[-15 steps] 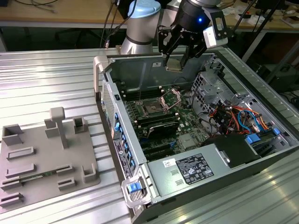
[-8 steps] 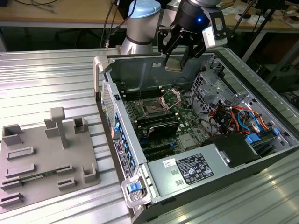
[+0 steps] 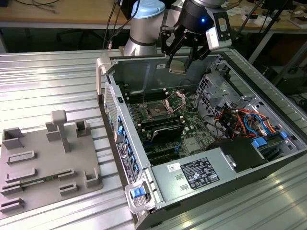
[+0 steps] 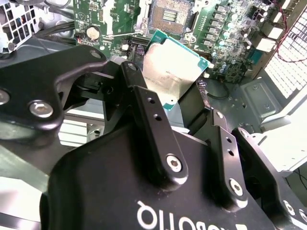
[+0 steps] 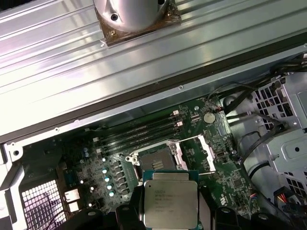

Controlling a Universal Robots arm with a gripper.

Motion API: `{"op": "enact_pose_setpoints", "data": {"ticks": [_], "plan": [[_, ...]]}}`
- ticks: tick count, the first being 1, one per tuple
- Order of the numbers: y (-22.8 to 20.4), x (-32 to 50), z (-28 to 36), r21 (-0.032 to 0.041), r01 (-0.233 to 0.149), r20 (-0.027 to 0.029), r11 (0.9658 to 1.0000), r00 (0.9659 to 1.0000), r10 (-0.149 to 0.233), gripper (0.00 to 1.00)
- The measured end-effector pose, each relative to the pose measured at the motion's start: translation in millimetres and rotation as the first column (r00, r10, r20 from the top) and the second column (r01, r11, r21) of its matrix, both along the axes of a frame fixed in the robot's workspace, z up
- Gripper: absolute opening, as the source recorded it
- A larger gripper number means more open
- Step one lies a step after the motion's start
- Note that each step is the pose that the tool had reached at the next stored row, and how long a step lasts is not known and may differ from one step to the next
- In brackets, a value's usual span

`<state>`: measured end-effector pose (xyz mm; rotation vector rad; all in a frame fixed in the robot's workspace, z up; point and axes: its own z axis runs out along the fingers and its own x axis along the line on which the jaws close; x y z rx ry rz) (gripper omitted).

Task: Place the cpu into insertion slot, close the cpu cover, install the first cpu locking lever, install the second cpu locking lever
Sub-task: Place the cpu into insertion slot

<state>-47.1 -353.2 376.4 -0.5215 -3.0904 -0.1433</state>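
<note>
**Chip held in the air above the open socket**

The cpu (image 3: 176,67) is clamped flat between the 2 black fingers (image 4: 144,103) of the end effector (image 3: 178,63). The fingers are closed only as far as the chip's width, pressing on opposite edges. Its silver-grey top shows in both wrist views (image 4: 172,72) (image 5: 170,203), with a green rim around the metal.

The chip hangs over the open computer case (image 3: 109,91), well apart from the board beneath it. Below it on the green motherboard (image 3: 192,125) is the insertion slot (image 3: 156,110), a dark square with a silvery rim and nothing in it. In the first wrist view the slot (image 5: 156,157) shows just past the chip's edge.

The cpu cover (image 3: 175,99) is swung up and tilted, on the side of the slot toward the exterior view's right.

The long black memory slots (image 5: 139,132) run beside the socket. A grey-labelled power supply box (image 3: 196,173) fills the near end of the case.

The case lies on a ribbed metal bench (image 3: 48,81). A grey moulded tray (image 3: 43,165) lies on the bench at the exterior view's left.
</note>
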Motion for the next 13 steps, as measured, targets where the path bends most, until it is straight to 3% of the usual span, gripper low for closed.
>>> {"op": "enact_pose_setpoints", "data": {"ticks": [8, 13], "plan": [[0.0, -2.8, -0.1, 0.0001, 0.022, 0.0, 0.9998, 0.9998, -0.022, 0.55], [0.0, -4.0, -0.2, 0.0, 0.058, 0.0, 0.9983, 0.9983, -0.058, 0.55]]}}
